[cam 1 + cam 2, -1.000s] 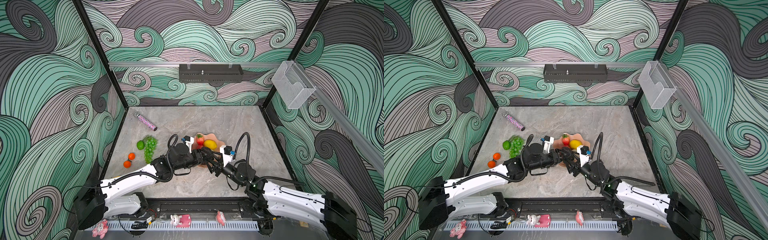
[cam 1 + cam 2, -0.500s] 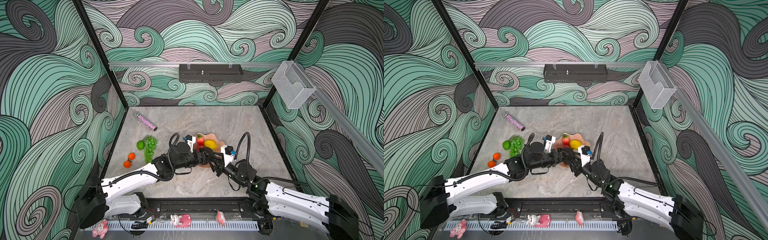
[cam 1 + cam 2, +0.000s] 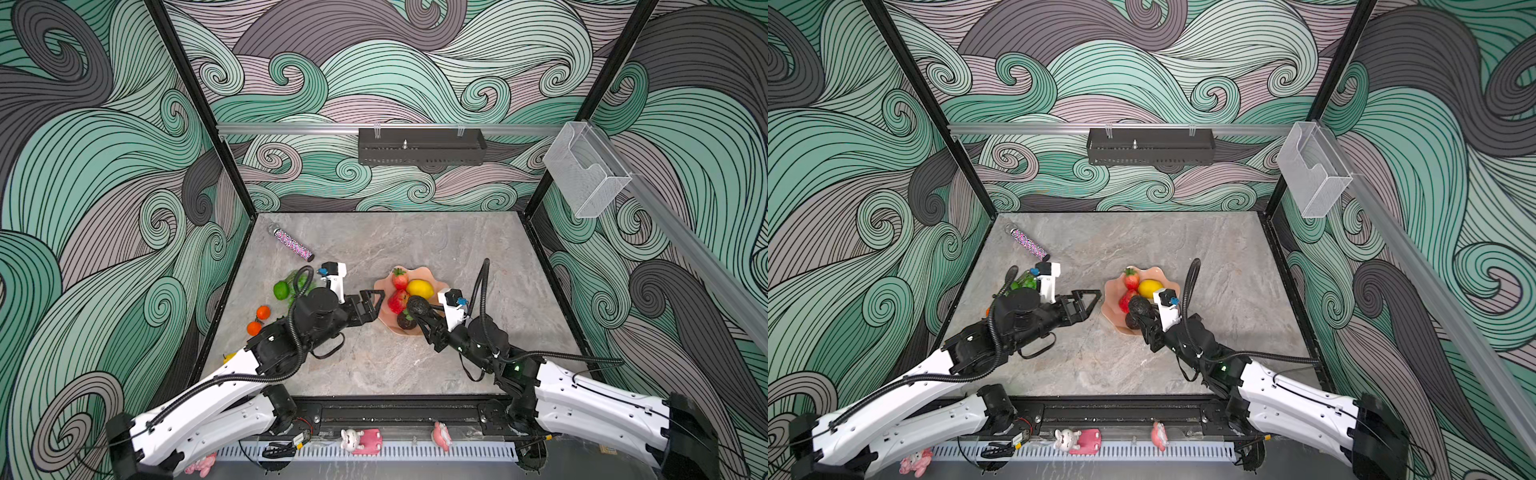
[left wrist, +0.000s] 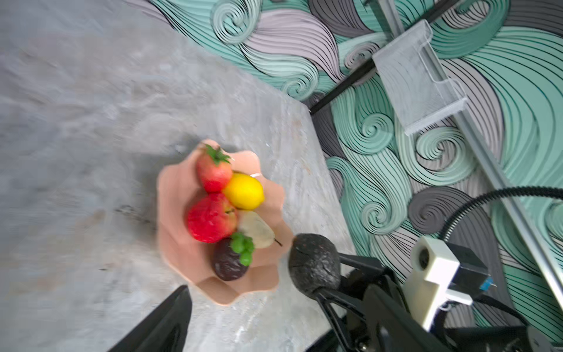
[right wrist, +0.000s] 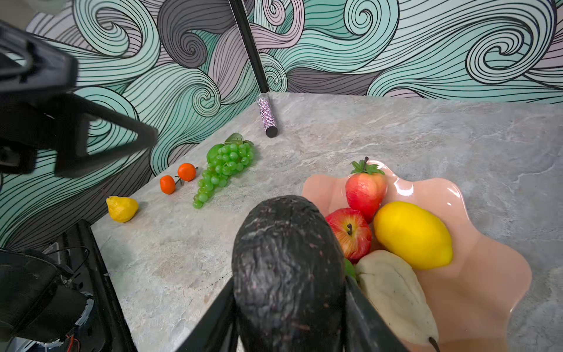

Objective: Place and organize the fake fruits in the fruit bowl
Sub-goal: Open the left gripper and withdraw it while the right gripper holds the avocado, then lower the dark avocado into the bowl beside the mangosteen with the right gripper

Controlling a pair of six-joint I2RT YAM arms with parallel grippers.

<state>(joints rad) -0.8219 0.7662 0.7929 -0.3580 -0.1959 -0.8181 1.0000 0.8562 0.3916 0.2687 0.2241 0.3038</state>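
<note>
Standing on the grey desk [image 3: 415, 245], the salmon-pink fruit bowl [image 5: 487, 274] holds an apple [image 5: 350, 231], lemon [image 5: 411, 234], pear [image 5: 393, 289], strawberry [image 5: 364, 189] and mangosteen [image 4: 228, 262]. The right gripper [image 5: 289, 283] has its jaws clamped on a dark avocado [image 5: 286, 243] by the bowl's rim. The left gripper [image 3: 377, 305] has its jaws spread wide and empty just beside the bowl. The grape bunch [image 5: 225, 170], lime [image 3: 281, 289] and two oranges [image 5: 186, 171] lie well apart from the bowl.

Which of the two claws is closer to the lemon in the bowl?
Right. The right gripper hangs over the fruit bowl beside the lemon, clamped on the avocado; the left gripper, open, sits outside the bowl's rim.
</note>
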